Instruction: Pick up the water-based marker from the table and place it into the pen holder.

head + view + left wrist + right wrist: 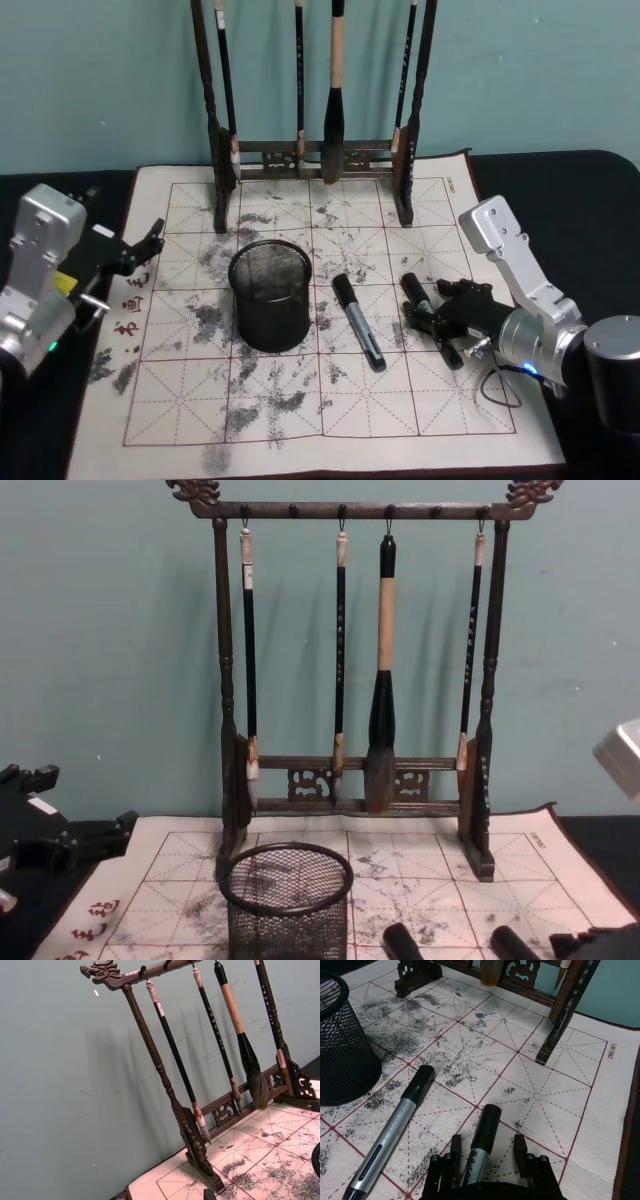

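Note:
Two grey-bodied, black-capped water-based markers lie on the cream grid mat (330, 420) to the right of the pen holder (270, 295), a black mesh cup (340, 1050) standing upright (287, 900). One marker (358, 322) lies free beside the cup (395, 1130). The other marker (428, 318) lies between the fingers of my right gripper (435, 308), which is low over the mat and open, a finger on each side of the barrel (487, 1146) with gaps showing. My left gripper (148, 243) hangs open over the mat's left edge, away from both markers.
A tall dark wooden brush rack (315, 160) with several hanging brushes stands at the mat's far side (355, 780). Red characters (130, 305) mark the mat's left margin. The dark table (40, 450) surrounds the mat. A teal wall is behind.

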